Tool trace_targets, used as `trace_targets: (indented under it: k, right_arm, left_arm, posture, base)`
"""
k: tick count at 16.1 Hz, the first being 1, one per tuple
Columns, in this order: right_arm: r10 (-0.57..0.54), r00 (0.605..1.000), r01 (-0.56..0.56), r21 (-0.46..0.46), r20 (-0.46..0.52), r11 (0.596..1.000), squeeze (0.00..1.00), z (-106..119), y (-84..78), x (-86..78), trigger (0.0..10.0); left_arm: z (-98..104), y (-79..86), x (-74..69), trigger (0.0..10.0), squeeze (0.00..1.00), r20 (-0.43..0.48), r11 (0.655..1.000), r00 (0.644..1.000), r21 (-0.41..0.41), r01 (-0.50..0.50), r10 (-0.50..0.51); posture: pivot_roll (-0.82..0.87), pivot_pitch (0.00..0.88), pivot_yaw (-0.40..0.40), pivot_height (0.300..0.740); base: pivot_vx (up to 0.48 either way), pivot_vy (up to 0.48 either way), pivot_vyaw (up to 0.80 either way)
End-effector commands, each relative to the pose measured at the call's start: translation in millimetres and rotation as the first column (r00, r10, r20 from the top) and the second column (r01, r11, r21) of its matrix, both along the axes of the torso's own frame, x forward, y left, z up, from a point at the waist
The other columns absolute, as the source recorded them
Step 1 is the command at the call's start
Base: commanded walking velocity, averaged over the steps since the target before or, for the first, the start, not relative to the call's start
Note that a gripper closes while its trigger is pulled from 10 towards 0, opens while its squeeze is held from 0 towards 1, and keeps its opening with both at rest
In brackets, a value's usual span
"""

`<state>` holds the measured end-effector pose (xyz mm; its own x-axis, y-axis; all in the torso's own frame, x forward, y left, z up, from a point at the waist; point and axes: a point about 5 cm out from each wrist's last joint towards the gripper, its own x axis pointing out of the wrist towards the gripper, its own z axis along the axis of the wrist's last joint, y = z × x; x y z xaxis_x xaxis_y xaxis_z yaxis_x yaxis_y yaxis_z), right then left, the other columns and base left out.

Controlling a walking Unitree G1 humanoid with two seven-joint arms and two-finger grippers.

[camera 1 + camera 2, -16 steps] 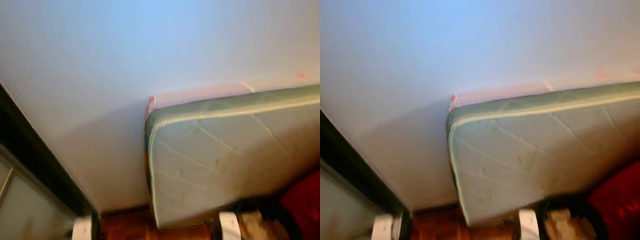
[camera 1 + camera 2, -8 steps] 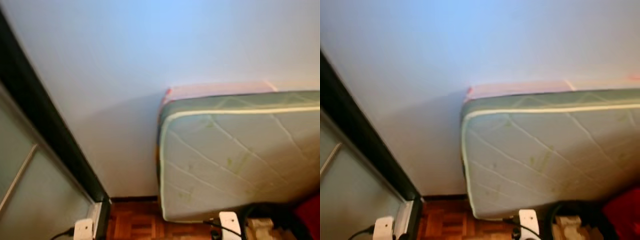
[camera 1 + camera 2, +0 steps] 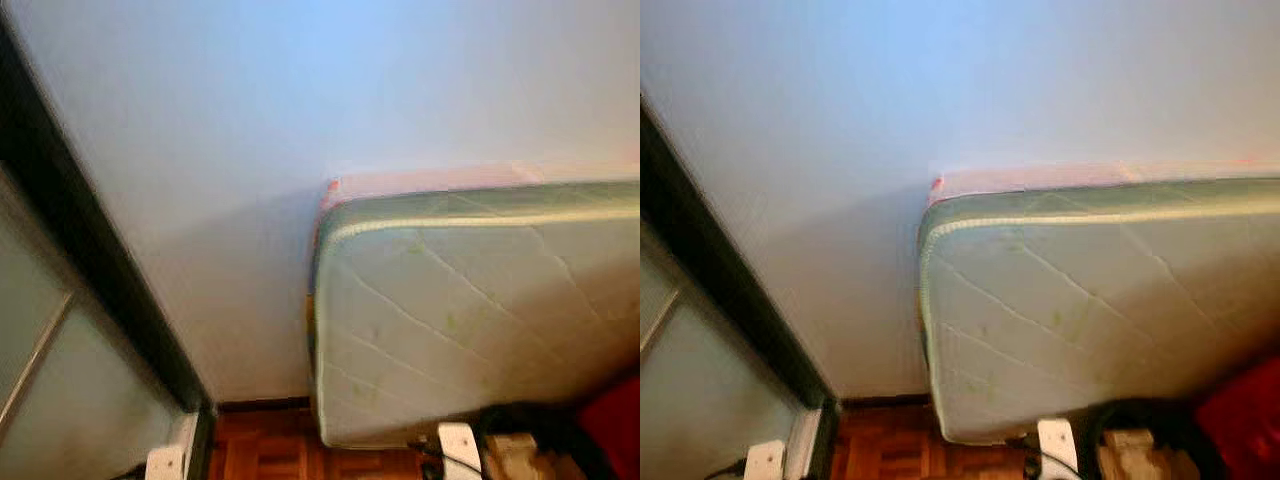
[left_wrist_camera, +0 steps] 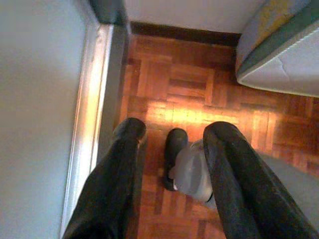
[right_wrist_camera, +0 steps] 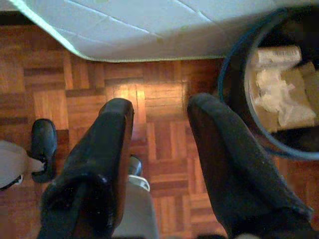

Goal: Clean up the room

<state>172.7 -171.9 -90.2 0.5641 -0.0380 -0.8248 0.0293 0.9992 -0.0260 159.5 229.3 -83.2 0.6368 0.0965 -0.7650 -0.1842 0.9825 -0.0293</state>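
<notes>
Swung my head back a touch, mattress (image 3: pixel 470 320) sits lower-right. Both jaws hang wide and empty; I'd look down toward the bin (image 5: pixel 279 84) before reaching.

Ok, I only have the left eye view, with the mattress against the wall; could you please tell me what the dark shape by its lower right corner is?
Observer: It is a round dark bin standing on the parquet beside the mattress.
Operator: Thank you. Is there anything in it?
Observer: Yes, crumpled white paper lies inside.
Operator: And are the claws holding anything?
Observer: No, the left claw and the right claw are both open and empty above the parquet.
</notes>
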Motion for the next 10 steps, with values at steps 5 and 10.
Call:
trace_targets:
  k: [5, 10]
  right_arm:
    - [-0.143, 0.988, 0.147, 0.062, -0.067, 0.987, 0.0, -4.2, -48.4, -27.6, 10.0]
    - [-0.14, 0.988, 0.144, 0.06, -0.067, 0.988, 0.0, -3.5, -49.5, -26.2, 10.0]
  left_arm:
    - [-2.5, -31.8, 13.8, 10.0, 0.0, -0.055, 0.992, 0.991, -0.023, 0.124, -0.125]
    - [-1.9, -31.1, 14.8, 10.0, 0.0, -0.052, 0.992, 0.991, -0.022, 0.124, -0.125]
  posture:
    - [-0.04, 0.013, -0.026, 0.74]
    - [-0.04, 0.007, -0.024, 0.74]
  base:
    - [0.0, -0.173, -0.78]
    - [0.0, 0.0, -0.77]
